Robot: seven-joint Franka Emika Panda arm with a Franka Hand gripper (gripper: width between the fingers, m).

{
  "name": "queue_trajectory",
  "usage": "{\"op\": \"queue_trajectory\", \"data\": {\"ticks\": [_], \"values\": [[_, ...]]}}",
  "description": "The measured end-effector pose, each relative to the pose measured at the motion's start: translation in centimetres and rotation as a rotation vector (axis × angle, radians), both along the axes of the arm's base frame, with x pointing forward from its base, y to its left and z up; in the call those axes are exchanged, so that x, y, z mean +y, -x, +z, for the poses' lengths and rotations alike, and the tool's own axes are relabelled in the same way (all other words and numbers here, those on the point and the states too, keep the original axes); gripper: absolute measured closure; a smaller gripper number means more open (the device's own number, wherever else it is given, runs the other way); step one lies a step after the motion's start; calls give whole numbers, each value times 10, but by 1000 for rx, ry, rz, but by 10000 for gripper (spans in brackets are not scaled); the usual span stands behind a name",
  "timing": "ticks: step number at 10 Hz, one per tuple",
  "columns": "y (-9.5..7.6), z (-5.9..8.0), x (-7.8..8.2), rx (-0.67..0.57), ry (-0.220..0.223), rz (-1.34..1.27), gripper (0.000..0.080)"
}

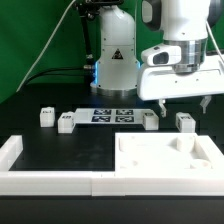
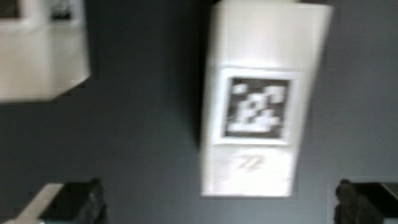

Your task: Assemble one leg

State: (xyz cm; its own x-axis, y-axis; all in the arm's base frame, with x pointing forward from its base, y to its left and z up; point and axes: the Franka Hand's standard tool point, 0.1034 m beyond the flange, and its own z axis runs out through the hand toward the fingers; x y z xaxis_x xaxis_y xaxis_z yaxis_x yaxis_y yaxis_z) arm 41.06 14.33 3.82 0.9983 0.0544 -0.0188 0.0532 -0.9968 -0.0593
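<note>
Four small white legs with tags lie in a row on the black table in the exterior view: two at the left [image 1: 45,117] [image 1: 67,122], one right of the marker board [image 1: 150,121], one further right [image 1: 184,121]. My gripper [image 1: 183,104] hangs open just above that rightmost leg, not touching it. In the wrist view a white leg [image 2: 260,100] with a black-and-white tag lies lengthwise below the open gripper [image 2: 214,205]. Both dark fingertips [image 2: 64,202] stand wide apart, past the leg's end. The gripper holds nothing.
The marker board [image 1: 110,114] lies flat behind the legs. The large white tray-like piece [image 1: 150,160] sits at the front right. A white L-shaped fence [image 1: 12,158] runs along the front left. Another white part [image 2: 36,60] shows at the wrist view's edge.
</note>
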Motion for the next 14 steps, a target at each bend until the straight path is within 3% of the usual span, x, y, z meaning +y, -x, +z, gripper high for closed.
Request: {"op": "queue_trajectory", "data": {"ticks": [3, 7, 14], "values": [[2, 0, 3, 29, 5, 10, 151], [10, 0, -1, 401, 75, 57, 151], [18, -10, -2, 1023, 154, 95, 151]]}}
